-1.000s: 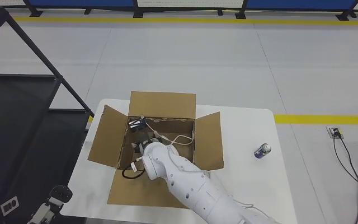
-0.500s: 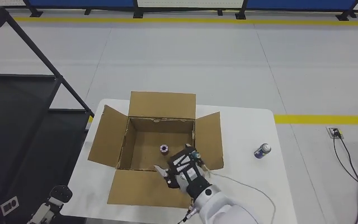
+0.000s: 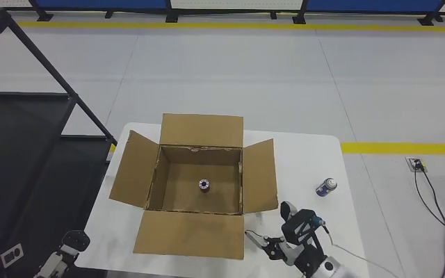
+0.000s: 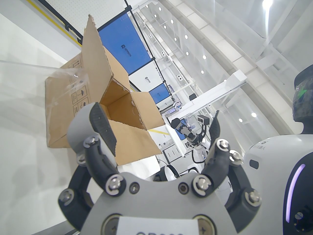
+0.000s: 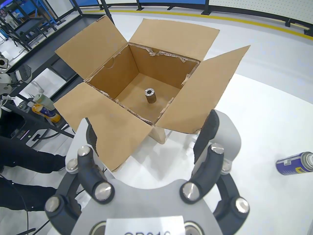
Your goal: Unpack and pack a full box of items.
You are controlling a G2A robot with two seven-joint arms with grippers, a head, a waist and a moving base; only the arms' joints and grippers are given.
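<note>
A white worktop [image 3: 306, 160] with rounded corners stands on a pale grey floor [image 3: 243, 69]. A yellow line [image 3: 208, 25] crosses the floor at the far side, below blue panels. A black metal frame [image 3: 55, 76] stands past the worktop's left edge.

An open cardboard box [image 3: 201, 128] sits on the left half of the worktop, with all four flaps folded outward. Its top edges are torn and rough. In the right wrist view, the box [image 5: 176, 37] shows a bare brown floor with one small metal cylinder [image 5: 149, 95] on it. The cylinder stands upright near the middle, with a dark hole in its top face. From above, the cylinder [image 3: 203, 184] touches none of the walls.

A blue and white can [image 3: 326, 186] lies on its side on the worktop, to the right of the box and well apart from it.

The right end effector [image 5: 151, 123] hangs outside the box, by its near right corner. Its two dark-padded fingers are spread wide and hold nothing. The cylinder stands inside the box, well apart from them. The can [image 5: 296, 163] lies off to its right.

The left end effector [image 4: 156, 113] is also spread and empty. It sits low beside the box [image 4: 97, 62], pointing upward past it without touching it.
</note>
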